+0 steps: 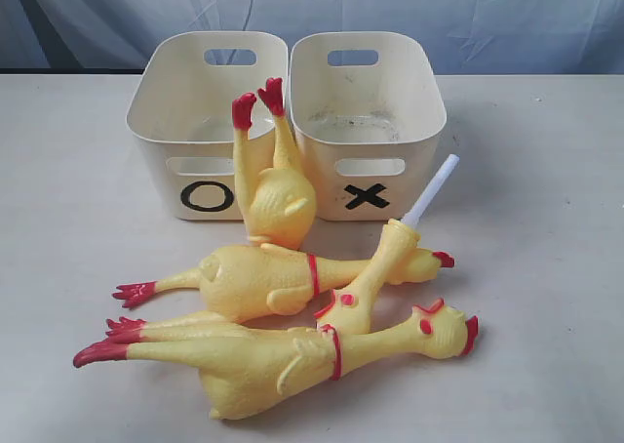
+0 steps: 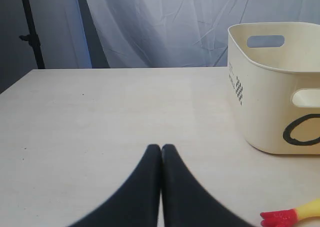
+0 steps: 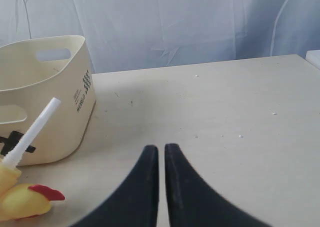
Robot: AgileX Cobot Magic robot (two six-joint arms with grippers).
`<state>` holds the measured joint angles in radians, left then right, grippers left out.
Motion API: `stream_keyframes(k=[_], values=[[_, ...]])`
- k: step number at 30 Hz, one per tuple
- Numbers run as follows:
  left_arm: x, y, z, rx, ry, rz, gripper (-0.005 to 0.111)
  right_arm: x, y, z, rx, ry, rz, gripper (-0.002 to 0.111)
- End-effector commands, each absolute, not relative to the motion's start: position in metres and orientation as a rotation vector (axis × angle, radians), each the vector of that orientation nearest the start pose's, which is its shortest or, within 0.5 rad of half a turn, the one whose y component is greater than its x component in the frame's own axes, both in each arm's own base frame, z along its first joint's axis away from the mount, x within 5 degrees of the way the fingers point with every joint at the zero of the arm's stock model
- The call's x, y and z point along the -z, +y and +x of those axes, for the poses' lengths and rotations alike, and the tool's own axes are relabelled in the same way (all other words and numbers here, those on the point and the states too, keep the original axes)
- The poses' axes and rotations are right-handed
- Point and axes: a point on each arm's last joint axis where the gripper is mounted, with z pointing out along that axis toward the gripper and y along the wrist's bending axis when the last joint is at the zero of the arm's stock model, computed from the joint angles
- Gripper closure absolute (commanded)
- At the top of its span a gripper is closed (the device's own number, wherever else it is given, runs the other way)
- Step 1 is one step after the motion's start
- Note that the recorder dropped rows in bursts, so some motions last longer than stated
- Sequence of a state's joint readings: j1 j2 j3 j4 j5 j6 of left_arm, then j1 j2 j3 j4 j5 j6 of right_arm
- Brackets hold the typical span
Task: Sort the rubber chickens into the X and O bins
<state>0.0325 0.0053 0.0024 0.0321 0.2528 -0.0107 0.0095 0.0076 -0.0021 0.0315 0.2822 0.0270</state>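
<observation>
From the outside camera, four rubber chickens [image 1: 263, 279] lie on the table [image 1: 546, 267] just before the O bin [image 1: 161, 121] and X bin [image 1: 419, 121], one propped feet-up where they meet; the left wrist camera shows the left claw [image 2: 161, 148] pinched shut near the O bin, and the right wrist camera shows the right claw [image 3: 161, 148] likewise shut.

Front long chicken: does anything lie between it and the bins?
Yes. A second long chicken and a small chicken lie across its path, and another small chicken stands feet-up where the O bin and X bin meet.
</observation>
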Motion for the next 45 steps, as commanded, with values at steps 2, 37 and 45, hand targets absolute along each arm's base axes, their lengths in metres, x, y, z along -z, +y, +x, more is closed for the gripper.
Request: stream_keyframes(k=[2, 37, 45], values=[[-0.191, 0.002, 0.055, -0.041, 1.723, -0.016, 0.107, -0.188, 0.002, 0.055, -0.062, 1.765, 0.037, 0.102], [-0.191, 0.002, 0.055, -0.041, 1.723, -0.016, 0.107, -0.275, -0.007, 0.024, -0.211, 0.688, 0.153, 0.102], [-0.191, 0.002, 0.055, -0.041, 1.723, -0.016, 0.107, -0.35, -0.005, -0.025, -0.347, 0.285, 0.097, 0.102]])
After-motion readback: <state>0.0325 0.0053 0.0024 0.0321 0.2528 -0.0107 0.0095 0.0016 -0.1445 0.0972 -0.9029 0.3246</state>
